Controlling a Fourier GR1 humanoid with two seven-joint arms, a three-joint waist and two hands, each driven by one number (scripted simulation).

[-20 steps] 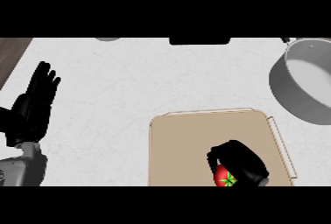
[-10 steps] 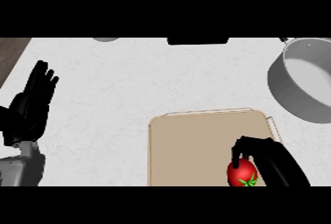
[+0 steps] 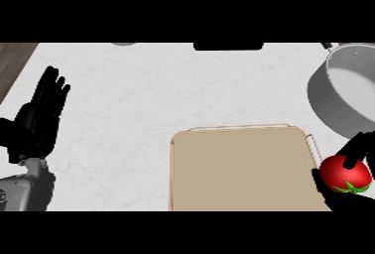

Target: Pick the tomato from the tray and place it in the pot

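Just right of the flat tan tray (image 3: pixel 242 168): round red tomato (image 3: pixel 344 171), enclosed by curled fingers of the right robot hand (image 3: pixel 330 194). Directly beyond, farther back, the large grey metal pot (image 3: pixel 327 98). Left robot hand (image 3: pixel 38 119) open, resting at left.

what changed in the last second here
The right hand, curled round the tomato, carried it rightward and a little up the view, from over the tray to past its right edge, nearer the pot. Nothing was let go. The tray, the pot and the open left hand at the view's left stayed put.
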